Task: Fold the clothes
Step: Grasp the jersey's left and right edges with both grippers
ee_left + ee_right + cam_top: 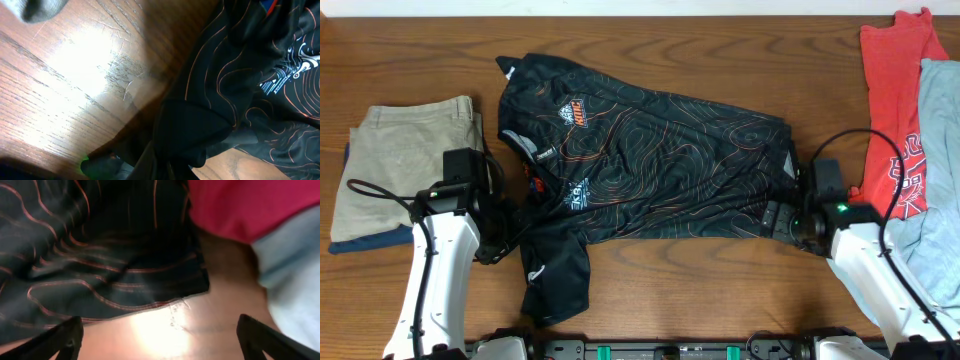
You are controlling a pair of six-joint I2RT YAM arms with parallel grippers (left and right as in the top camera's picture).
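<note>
The broad wooden table (720, 40) fills the overhead view, brown with long streaks of grain and a glossy patch of glare in the wrist views. Spread across its middle is the jersey (660, 160). It's black, slick-looking fabric, laced with thin orange contour lines and white-and-orange logos near the collar end. Its body lies flat, running left to right. One short sleeve (555, 285) flops toward the near edge, and there are rumpled folds on the left side.

Off to the right, a red shirt (900, 80) lies partly under a pale blue-grey garment (940, 180), both soft and loosely draped. On the left sit the tan trousers (405, 170), folded into a neat rectangle, with a dark blue edge peeking out beneath.

Now the arms. The left gripper (508, 222) is at the jersey's left side, clenched tight on a gathered peak of the black cloth. The right gripper (160, 342) is at the jersey's right hem, jaws spread wide. Its dark fingers (60, 337) stand well apart with only bare wood between them, and the hem's stitched corner is just beyond.
</note>
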